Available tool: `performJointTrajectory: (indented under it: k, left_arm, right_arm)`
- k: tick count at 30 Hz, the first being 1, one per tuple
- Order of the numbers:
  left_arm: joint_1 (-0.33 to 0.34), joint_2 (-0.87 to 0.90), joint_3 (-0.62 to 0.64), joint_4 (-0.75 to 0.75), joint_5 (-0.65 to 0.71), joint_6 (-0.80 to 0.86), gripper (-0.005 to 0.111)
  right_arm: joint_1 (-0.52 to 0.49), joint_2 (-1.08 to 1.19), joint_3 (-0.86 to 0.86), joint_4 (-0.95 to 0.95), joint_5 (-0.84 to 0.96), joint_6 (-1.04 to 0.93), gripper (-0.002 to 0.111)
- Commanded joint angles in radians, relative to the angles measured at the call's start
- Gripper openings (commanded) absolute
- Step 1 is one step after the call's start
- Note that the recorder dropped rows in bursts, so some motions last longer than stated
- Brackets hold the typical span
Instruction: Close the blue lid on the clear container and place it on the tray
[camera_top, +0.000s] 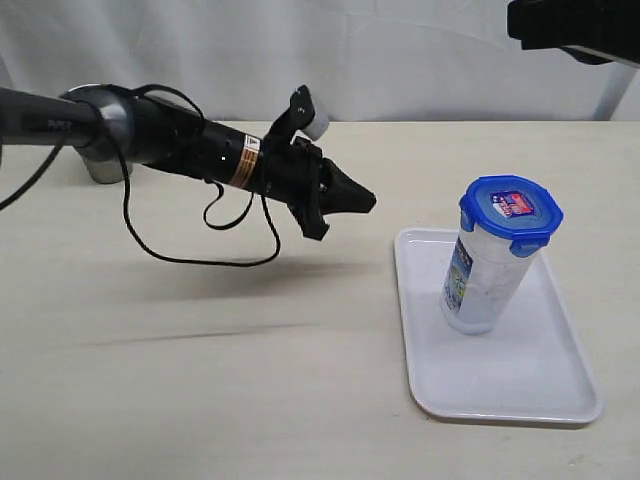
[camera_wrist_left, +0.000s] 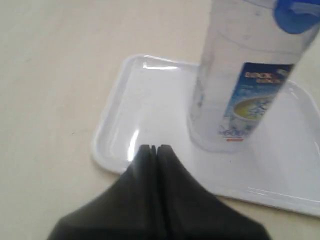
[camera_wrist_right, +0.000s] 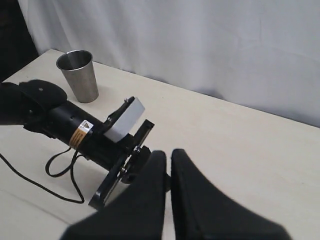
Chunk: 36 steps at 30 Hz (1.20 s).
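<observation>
Both of your grippers are pressed together and hold nothing. Your left gripper (camera_top: 366, 203) hangs in the air over the table (camera_top: 200, 390), just to the left of the tray (camera_top: 530, 390) and not touching it. In the left wrist view its tips (camera_wrist_left: 156, 148) meet with no gap and point toward the tray's rim (camera_wrist_left: 117, 135).

The clear container (camera_top: 478, 280) stands upright on the tray, in the tray's far half, with its printed label turned toward the left gripper. The blue lid (camera_top: 511, 212) sits flat on top of the container, sticker upward, and its flaps look folded down.

Your right gripper (camera_wrist_right: 168, 155) is seen at the top right of the exterior view and in the right wrist view: the two fingers lie side by side, nothing between them. Below it you see the left arm and the steel cup (camera_wrist_right: 79, 75), which stands well apart from the tray, on the left arm's far side.
</observation>
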<state>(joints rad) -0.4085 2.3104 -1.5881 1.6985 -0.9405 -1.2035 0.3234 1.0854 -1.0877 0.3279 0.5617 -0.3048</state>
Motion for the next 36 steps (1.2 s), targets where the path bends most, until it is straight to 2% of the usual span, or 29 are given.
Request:
performJointTrajectory:
  k: [1,8,17,28,36]
  left_arm:
    - [0.001,-0.089,0.01,0.046,0.13,-0.229,0.0]
    - [0.001,-0.241,0.114,0.046,0.296,-0.285,0.0]
    - [0.001,-0.493,0.335,0.046,0.565,-0.285,0.0]
    - [0.001,-0.786,0.586,0.045,0.649,-0.288,0.0]
    - [0.001,-1.026,0.776,0.043,0.695,-0.288,0.0]
  right_arm:
    - [-0.007,-0.042,0.048,-0.002,-0.052,-0.015,0.005]
    - [-0.007,-0.179,0.162,-0.001,-0.218,-0.015,0.005]
    - [-0.007,-0.412,0.261,0.0,-0.35,-0.024,0.005]
    - [-0.007,-0.659,0.453,0.008,-0.49,-0.02,0.005]
    - [-0.007,-0.764,0.478,0.008,-0.487,-0.012,0.005]
